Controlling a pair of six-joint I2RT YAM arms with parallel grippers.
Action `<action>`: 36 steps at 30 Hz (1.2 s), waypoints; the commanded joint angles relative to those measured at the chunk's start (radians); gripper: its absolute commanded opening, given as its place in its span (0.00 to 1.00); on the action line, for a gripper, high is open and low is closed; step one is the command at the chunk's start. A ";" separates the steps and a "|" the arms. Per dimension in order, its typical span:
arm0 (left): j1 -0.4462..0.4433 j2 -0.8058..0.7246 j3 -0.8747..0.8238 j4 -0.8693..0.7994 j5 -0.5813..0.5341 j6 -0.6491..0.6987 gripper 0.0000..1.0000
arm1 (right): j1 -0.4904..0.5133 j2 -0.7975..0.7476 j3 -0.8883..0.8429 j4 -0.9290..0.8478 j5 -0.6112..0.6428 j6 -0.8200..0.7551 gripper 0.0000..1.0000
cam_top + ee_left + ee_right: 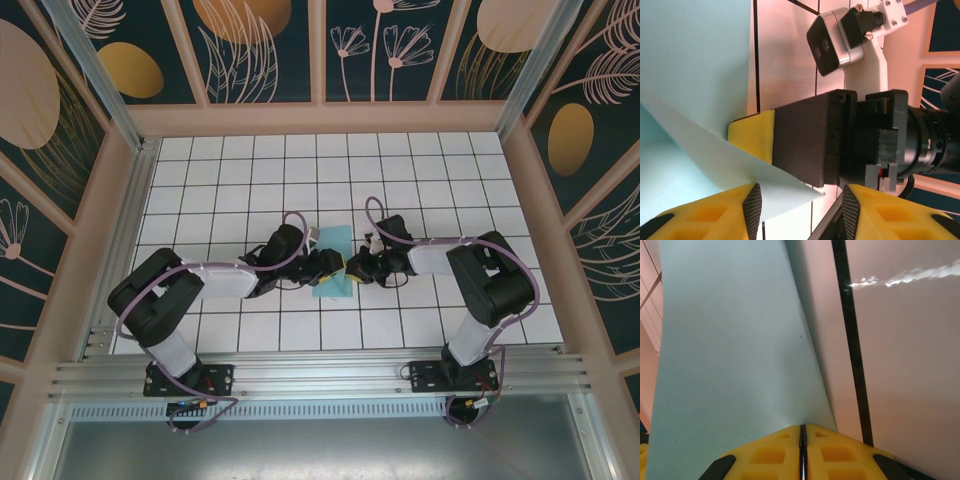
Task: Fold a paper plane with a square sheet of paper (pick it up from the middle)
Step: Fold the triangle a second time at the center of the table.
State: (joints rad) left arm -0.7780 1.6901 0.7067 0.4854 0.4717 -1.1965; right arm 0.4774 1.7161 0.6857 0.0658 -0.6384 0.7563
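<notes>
Paper (730, 340) edge sits pinched in right hand (802, 432).

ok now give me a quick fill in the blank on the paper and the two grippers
1. The right gripper is ____ on the paper.
2. The left gripper has its jaws ____, with a corner of the paper showing between them.
3. The fingers of both grippers are coloured ____.
4. The table is covered in ____ squares with dark lines.

Missing words: shut; open; yellow; white
</notes>
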 commanded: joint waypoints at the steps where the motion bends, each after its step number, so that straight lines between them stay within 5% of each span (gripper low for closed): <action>1: -0.004 0.038 0.014 0.078 0.006 -0.043 0.48 | 0.004 0.097 -0.052 -0.070 0.107 -0.032 0.13; 36: -0.004 0.127 0.054 0.056 -0.114 -0.115 0.44 | -0.087 -0.150 -0.129 0.080 0.015 -0.087 0.17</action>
State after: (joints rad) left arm -0.7784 1.7966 0.7410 0.5278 0.3721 -1.3037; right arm 0.4026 1.6135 0.5713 0.1566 -0.6521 0.7067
